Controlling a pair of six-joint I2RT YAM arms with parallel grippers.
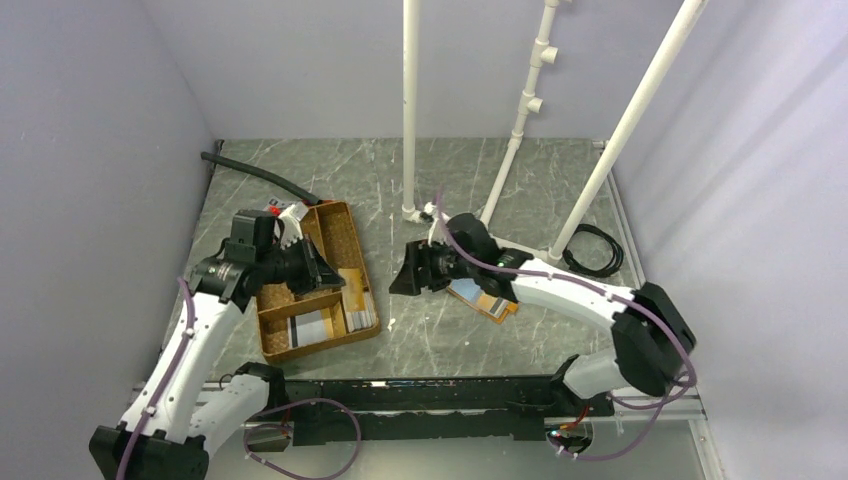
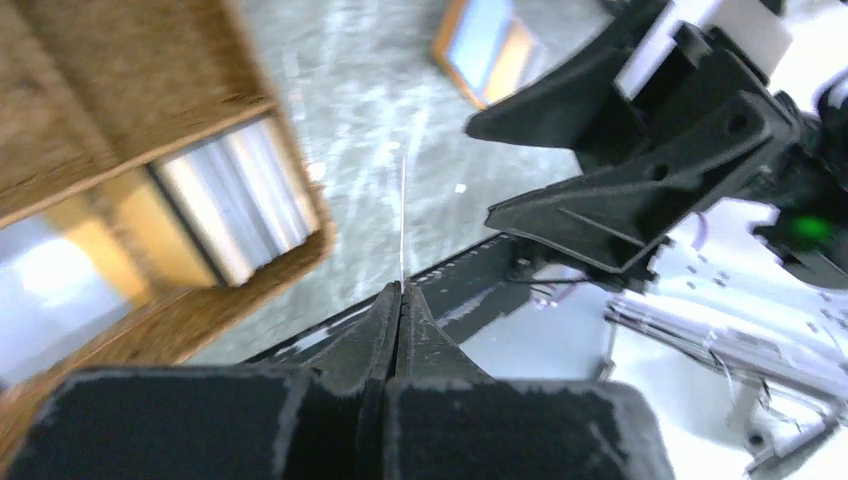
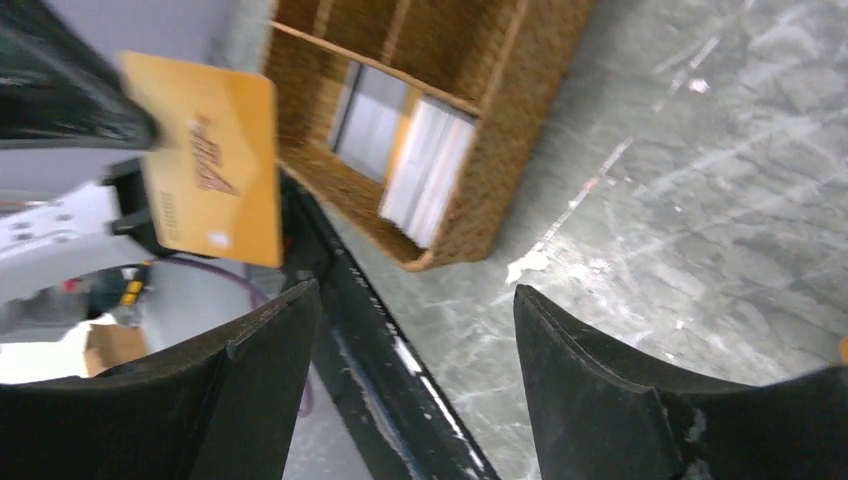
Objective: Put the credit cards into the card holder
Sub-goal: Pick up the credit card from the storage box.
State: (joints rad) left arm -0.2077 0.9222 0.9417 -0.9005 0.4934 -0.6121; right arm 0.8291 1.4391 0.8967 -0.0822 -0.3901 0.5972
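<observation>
1. This is a robotics lab test cell, not a home or a shop.
2. Plain grey-lilac walls (image 1: 90, 200) box in a single marble-patterned tabletop (image 1: 470, 180).
3. Two white robot arms, the left arm (image 1: 190, 340) and the right arm (image 1: 580, 295), are bolted to a black rail (image 1: 430, 395) at the near edge.
4. A rig of white plastic pipes (image 1: 410, 100) stands at the back.
5. Loose purple cables (image 1: 320, 405), a coiled black cable (image 1: 590, 250) and a black hose (image 1: 260, 175) lie exposed.
</observation>
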